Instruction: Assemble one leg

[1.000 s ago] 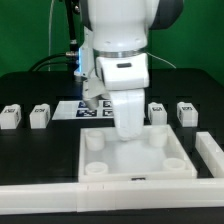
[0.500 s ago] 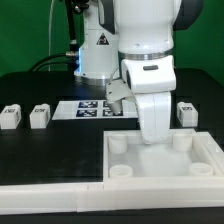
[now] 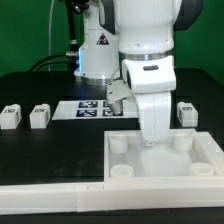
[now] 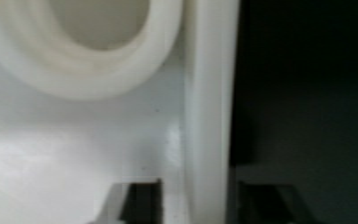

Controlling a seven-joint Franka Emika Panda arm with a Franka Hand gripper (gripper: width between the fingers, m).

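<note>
My gripper (image 3: 152, 140) reaches down onto the far wall of the large white tray-like top (image 3: 160, 180). In the wrist view the gripper (image 4: 202, 192) has one finger (image 4: 144, 202) inside the top's wall (image 4: 208, 110) and the other outside, shut on it, with a round corner socket (image 4: 87, 45) close by. Two legs (image 3: 10, 117) (image 3: 39, 117) stand at the exterior view's left and one leg (image 3: 186, 112) at its right, all apart from the gripper. A fourth leg is hidden.
The marker board (image 3: 90, 108) lies behind the top, near the arm's base. A long white bar (image 3: 50, 196) runs along the table's front edge, against the top's front wall.
Since a second ago the gripper has slid the top toward the exterior view's right. In the last half second nothing has visibly moved.
</note>
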